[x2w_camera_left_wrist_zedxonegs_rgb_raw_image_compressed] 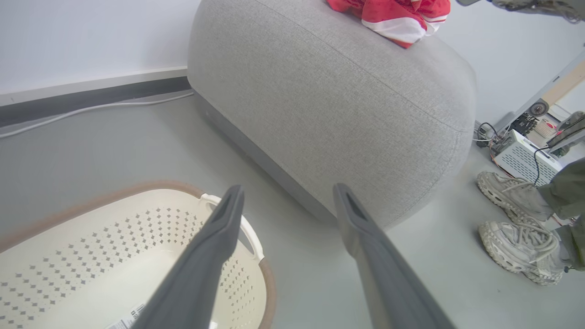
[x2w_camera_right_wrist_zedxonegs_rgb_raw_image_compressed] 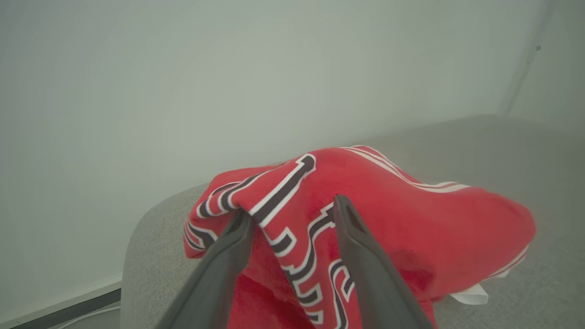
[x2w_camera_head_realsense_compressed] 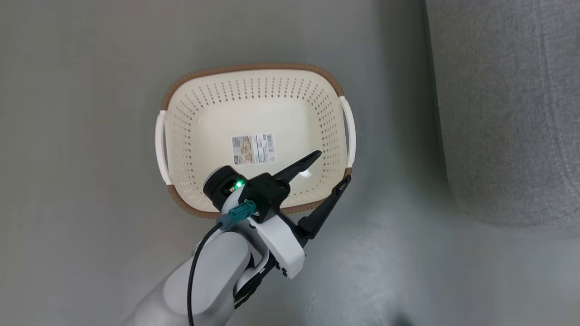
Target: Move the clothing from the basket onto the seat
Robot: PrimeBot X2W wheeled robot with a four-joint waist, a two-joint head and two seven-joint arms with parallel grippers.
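Step in hand, as judged: the final release. The basket (x2w_camera_head_realsense_compressed: 204,113) stands on the floor (x2w_camera_head_realsense_compressed: 81,181) with nothing in it but the paper label (x2w_camera_head_realsense_compressed: 253,148) on its base. The clothing (x2w_camera_right_wrist_zedxonegs_rgb_raw_image_compressed: 388,205) lies in a red heap on top of the seat (x2w_camera_left_wrist_zedxonegs_rgb_raw_image_compressed: 329,100), near its rounded end. The right gripper (x2w_camera_right_wrist_zedxonegs_rgb_raw_image_compressed: 291,208) is at the heap with its fingers apart and the jersey's navy-and-white lettering between them. Whether either finger touches the fabric cannot be told, though the tip at the left of the right wrist view sits close under a fold. The left gripper (x2w_camera_head_realsense_compressed: 331,166) hangs over the basket's near corner on the seat side, fingers spread wide, holding nothing. Next move, as judged: draw the right gripper straight back off the heap, since a snagged fold would drag the garment toward the seat's edge. Surface: smooth grey floor, with the grey woven seat near the basket but apart from it. Room: a pale wall (x2w_camera_left_wrist_zedxonegs_rgb_raw_image_compressed: 68,36) with a dark skirting strip (x2w_camera_left_wrist_zedxonegs_rgb_raw_image_compressed: 91,98) and a white cable (x2w_camera_left_wrist_zedxonegs_rgb_raw_image_compressed: 91,109) along its foot. A person's shoes (x2w_camera_left_wrist_zedxonegs_rgb_raw_image_compressed: 514,196) and a white equipment box (x2w_camera_left_wrist_zedxonegs_rgb_raw_image_compressed: 525,160) stand beyond the seat's end.
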